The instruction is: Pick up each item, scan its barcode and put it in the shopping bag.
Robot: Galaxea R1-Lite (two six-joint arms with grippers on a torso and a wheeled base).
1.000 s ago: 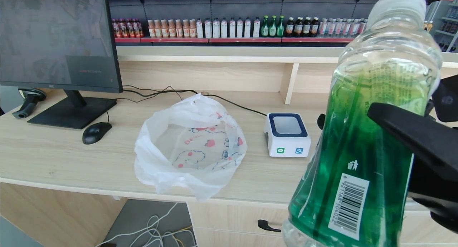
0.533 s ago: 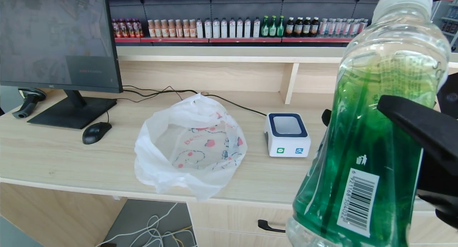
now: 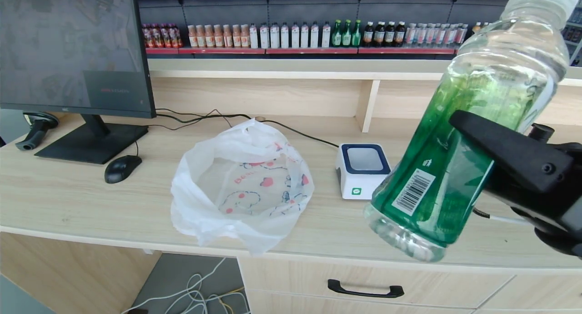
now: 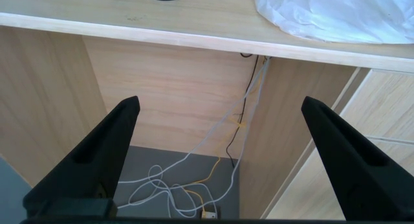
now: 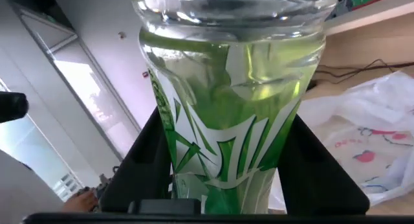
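A: Right gripper (image 5: 229, 179)?
B: Its black fingers (image 3: 504, 150) are clamped on the clear plastic bottle of green liquid with a green label (image 3: 459, 146), one on each side of the body. The bottle is off the light wooden counter (image 3: 91, 200), tilted, cap up and to the robot's right, base down and to the left.
A: Barcode?
B: The white barcode patch (image 3: 413, 191) faces the head camera. In that view the bottle's base overlaps the right front corner of the white box scanner with a dark-rimmed window (image 3: 363, 171); contact can't be judged.
A: Bag?
B: The white plastic shopping bag with red and blue prints (image 3: 241, 186) sits open on the counter, just left of the scanner.
A: Left gripper (image 4: 223, 159)?
B: It's higher than the counter edge, fingers wide apart with nothing between them.
A: Anything else?
B: A black monitor (image 3: 72, 50) and a black mouse (image 3: 122, 167) at the far left.
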